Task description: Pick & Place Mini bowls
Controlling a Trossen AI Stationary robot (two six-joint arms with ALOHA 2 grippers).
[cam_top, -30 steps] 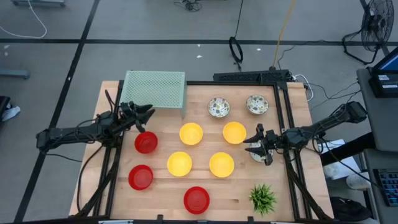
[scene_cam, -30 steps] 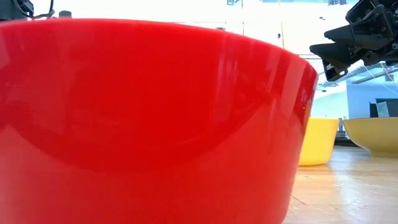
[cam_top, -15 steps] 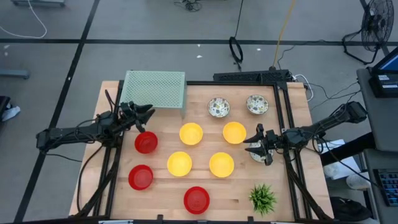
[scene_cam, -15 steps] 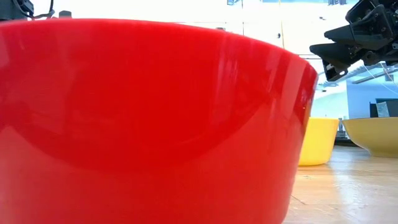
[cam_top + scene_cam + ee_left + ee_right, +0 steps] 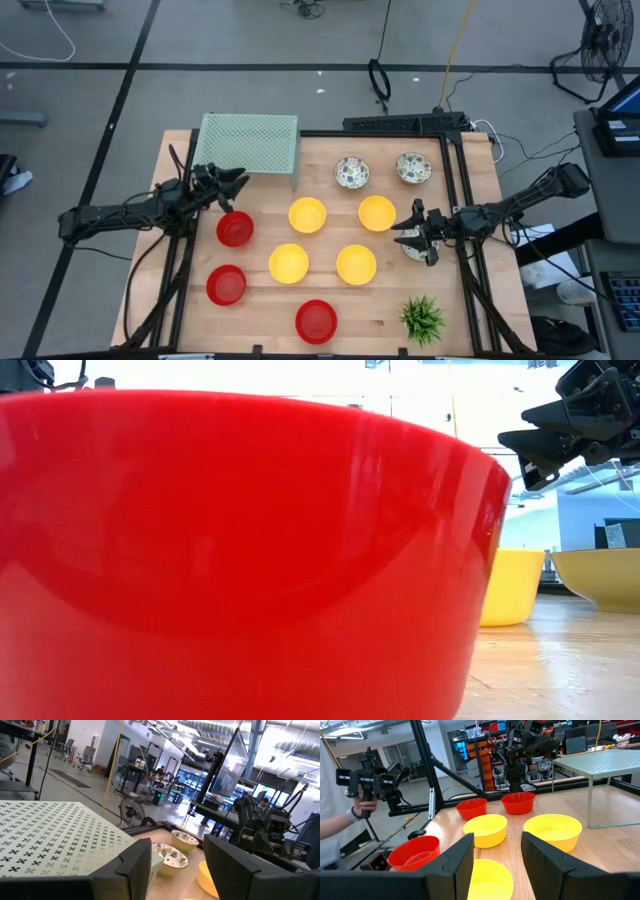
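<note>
1. We see the left gripper (image 5: 238, 180) with its fingers spread and nothing between them, hovering just beside the corner of the green perforated stand (image 5: 250, 143) and just above the nearest red bowl (image 5: 234, 229).
2. The right gripper (image 5: 404, 232) is also spread and empty, held above the table between a yellow bowl (image 5: 376, 213) and a patterned bowl (image 5: 415, 248) that its wrist partly covers.
3. We judge both are poised for a pick; no bowl has been lifted.
4. The bowls sit apart on the wooden table (image 5: 470, 300): four yellow in the middle, three red toward the left and near edge, two more patterned ones (image 5: 351, 172) at the far side.
5. That spacing gives the fingers room around each rim.
6. Both arms reach in low from the table's sides, stretched nearly flat with the wrists level.
7. A small green plant (image 5: 422, 318) stands near the right front corner.
</note>
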